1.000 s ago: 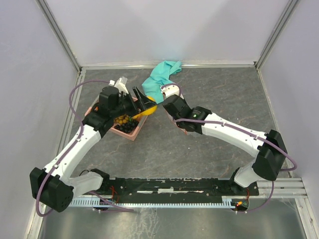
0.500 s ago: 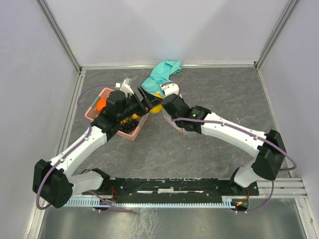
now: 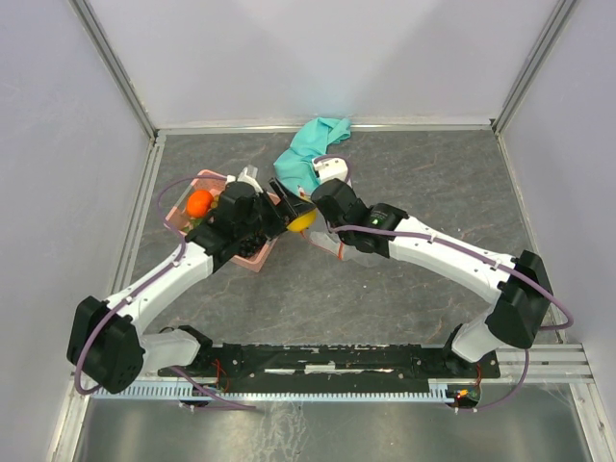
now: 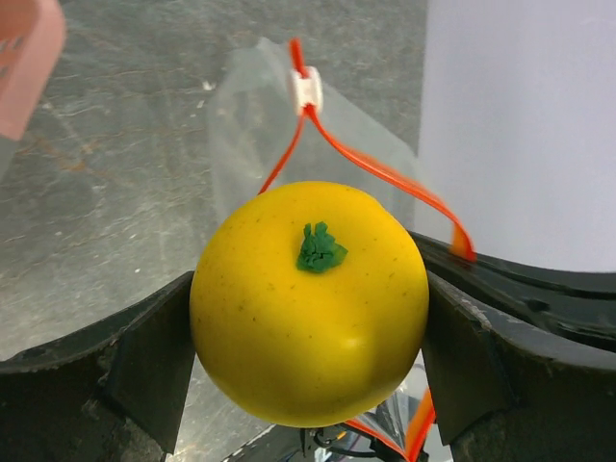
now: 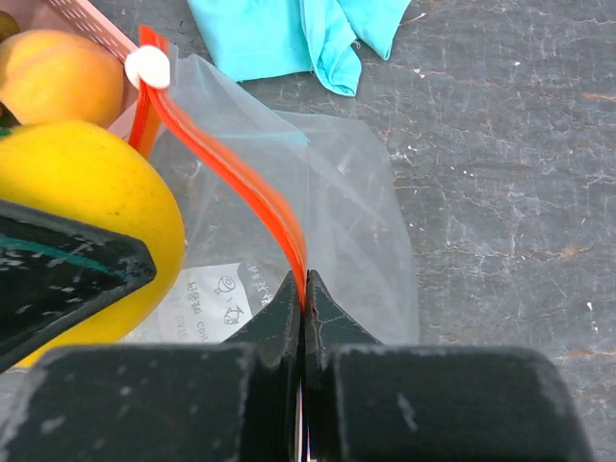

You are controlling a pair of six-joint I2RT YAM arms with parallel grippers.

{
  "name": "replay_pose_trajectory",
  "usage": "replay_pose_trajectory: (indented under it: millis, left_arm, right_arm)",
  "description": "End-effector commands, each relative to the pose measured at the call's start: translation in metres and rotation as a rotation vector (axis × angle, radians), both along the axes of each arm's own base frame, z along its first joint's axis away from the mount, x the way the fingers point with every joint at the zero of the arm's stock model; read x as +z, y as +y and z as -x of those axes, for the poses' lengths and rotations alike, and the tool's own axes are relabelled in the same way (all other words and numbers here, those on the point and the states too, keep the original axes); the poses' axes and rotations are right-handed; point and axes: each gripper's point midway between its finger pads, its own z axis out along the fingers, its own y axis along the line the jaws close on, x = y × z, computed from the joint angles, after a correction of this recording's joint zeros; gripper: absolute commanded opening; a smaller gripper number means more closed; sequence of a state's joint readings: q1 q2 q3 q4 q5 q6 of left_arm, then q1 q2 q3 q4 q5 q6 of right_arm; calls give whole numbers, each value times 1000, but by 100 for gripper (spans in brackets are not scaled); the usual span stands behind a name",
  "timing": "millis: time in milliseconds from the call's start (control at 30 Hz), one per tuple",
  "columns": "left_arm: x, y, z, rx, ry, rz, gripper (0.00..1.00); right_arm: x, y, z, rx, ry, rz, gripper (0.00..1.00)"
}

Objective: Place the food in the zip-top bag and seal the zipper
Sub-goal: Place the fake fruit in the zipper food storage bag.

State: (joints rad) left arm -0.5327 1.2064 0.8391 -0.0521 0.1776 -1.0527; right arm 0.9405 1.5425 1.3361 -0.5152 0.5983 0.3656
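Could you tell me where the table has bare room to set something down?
The back right of the table, from the cloth to the right wall, is bare; so is the near middle between left arm and right arm. Crowded around the basket, yellow fruit and bag.

The yellow fruit (image 4: 308, 303) has a smooth, faintly glossy skin with fine specks and a matt green tuft. The zip-top bag (image 5: 356, 221) is thin clear plastic, crinkled and shiny; its zipper (image 5: 241, 185) is glossy red-orange plastic. The left claw (image 4: 310, 351) and right claw (image 5: 304, 298) are matt black plastic. The teal cloth (image 5: 289, 34) is soft and matt. The counter (image 5: 500, 144) looks like mottled grey stone, dull and scuffed.
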Motion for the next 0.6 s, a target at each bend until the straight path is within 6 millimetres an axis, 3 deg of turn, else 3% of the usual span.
replay_pose_trajectory:
  millis: [0,367,567]
  left_arm:
    - [-4,9,-5,18,-13,-121,39]
    - [3,-3,-2,-7,-77,-270,42]
    - [-8,-3,-5,1,-61,-351,47]
  right_arm:
    - [31,18,-6,4,-53,-121,2]
    - [28,37,-6,38,-18,-186,2]
    - [30,45,-4,48,-5,-226,2]
